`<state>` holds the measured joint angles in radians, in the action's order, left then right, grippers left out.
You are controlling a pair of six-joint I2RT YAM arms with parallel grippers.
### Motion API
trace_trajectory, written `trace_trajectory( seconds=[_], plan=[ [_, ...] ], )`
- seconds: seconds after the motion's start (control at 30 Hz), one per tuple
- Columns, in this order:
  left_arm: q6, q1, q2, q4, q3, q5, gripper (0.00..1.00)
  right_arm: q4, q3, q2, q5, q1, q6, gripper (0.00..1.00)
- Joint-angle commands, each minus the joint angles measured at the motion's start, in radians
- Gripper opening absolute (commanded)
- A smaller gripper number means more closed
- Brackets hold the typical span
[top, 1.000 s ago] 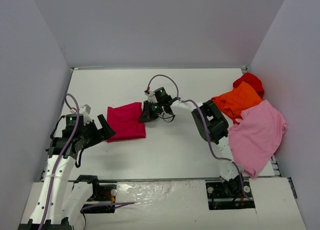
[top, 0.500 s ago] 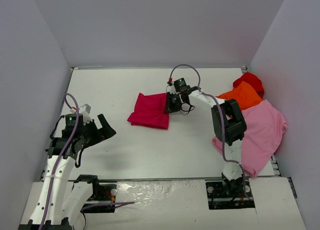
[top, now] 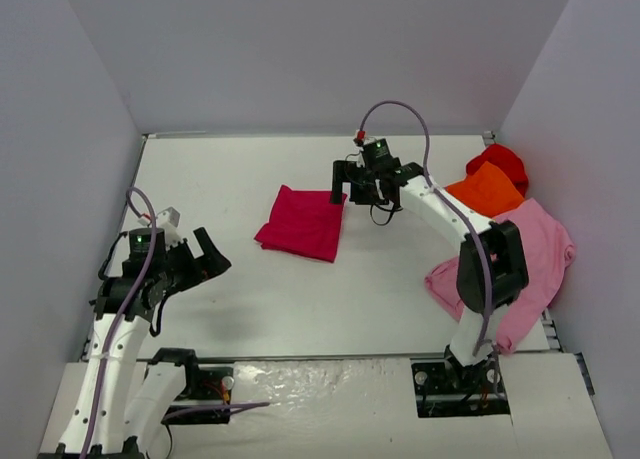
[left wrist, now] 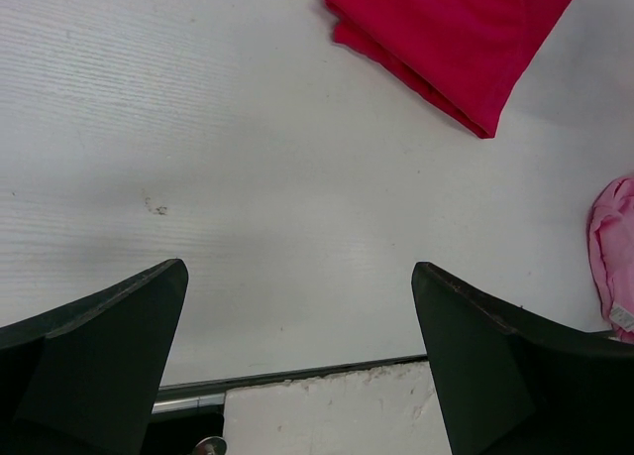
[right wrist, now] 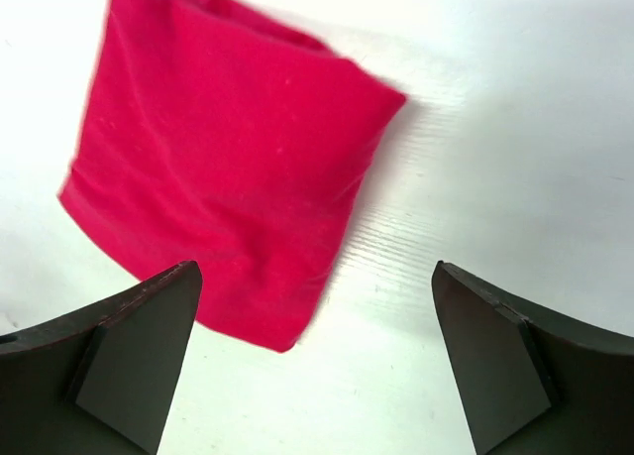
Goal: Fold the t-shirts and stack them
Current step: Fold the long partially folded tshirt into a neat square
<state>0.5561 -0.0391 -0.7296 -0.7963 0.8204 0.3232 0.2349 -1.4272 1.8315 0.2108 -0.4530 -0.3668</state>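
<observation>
The crimson t-shirt (top: 302,222) lies folded into a small rectangle near the middle of the white table; it also shows in the left wrist view (left wrist: 456,34) and the right wrist view (right wrist: 228,177). My right gripper (top: 348,191) hovers just beyond the shirt's right edge, open (right wrist: 314,269), nothing between its fingers. My left gripper (top: 213,254) is open (left wrist: 299,267) at the near left, well apart from the shirt. At the right side lie the orange t-shirt (top: 487,191), the bright red one (top: 500,162) and the light pink one (top: 520,254), all unfolded.
Grey walls enclose the table (top: 350,299) on three sides. The pink shirt hangs over the near right edge behind the right arm's upper link, and its corner shows in the left wrist view (left wrist: 612,247). The table's front rim runs just beneath my left fingers.
My right gripper dragged the folded crimson shirt from the left towards the centre, then opened, let it go and drew back to the right. The left arm stayed still.
</observation>
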Motion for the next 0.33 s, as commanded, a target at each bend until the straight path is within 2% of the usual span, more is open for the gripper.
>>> trace_trajectory(
  seconds=[0.0, 0.3],
  plan=[
    [-0.021, -0.002, 0.030, 0.009, 0.063, -0.027, 0.97, 0.013, -0.032, -0.193, -0.171, -0.003, -0.052, 1.00],
    [-0.047, -0.001, -0.001, 0.006, 0.155, -0.056, 0.97, 0.013, -0.016, -0.312, -0.203, -0.007, -0.011, 1.00]
  ],
)
